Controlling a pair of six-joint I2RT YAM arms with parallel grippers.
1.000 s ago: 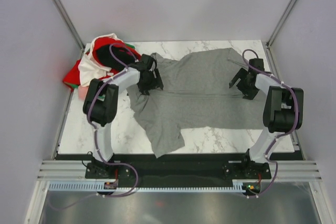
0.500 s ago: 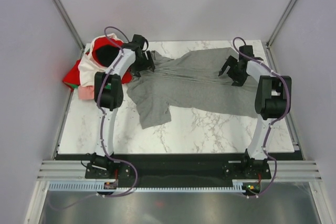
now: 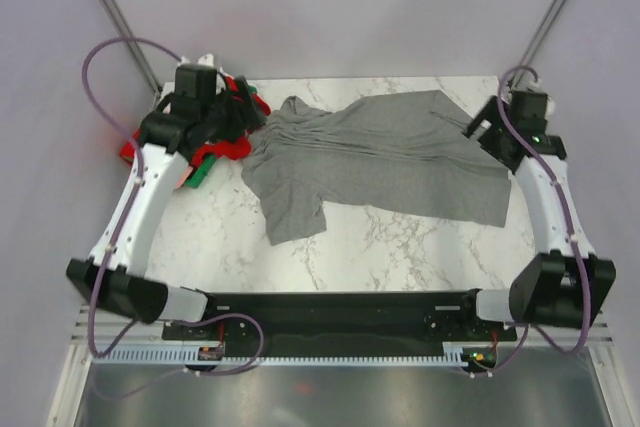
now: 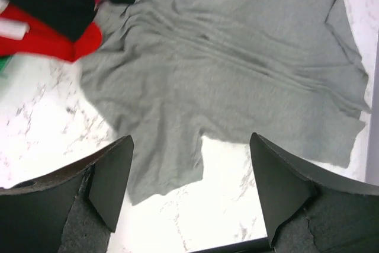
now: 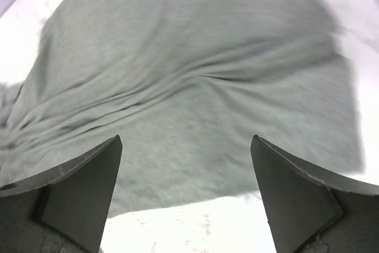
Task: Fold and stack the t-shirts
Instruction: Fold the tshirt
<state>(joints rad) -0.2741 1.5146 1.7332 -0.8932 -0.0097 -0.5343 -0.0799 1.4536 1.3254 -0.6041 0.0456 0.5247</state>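
Observation:
A large heather-grey t-shirt [image 3: 380, 157] lies spread and wrinkled across the back of the marble table [image 3: 400, 247]. It fills the left wrist view [image 4: 225, 69] and the right wrist view [image 5: 195, 81]. A pile of red, black, white and green t-shirts [image 3: 215, 142] sits at the table's back left, mostly hidden by the left arm; red and black cloth [image 4: 53, 4] shows in the left wrist view. My left gripper [image 3: 240, 112] is open and empty, raised beside the pile. My right gripper [image 3: 482, 132] is open and empty, raised over the grey shirt's right edge.
Metal frame posts [image 3: 115, 17] rise at both back corners. A black rail [image 3: 340, 302] runs along the table's near edge by the arm bases. Bare marble lies in front of the grey shirt.
Both arms have let go of the grey shirt and lifted up and outward. The shirt lies stretched along the back of the table, one sleeve hanging toward the front left.

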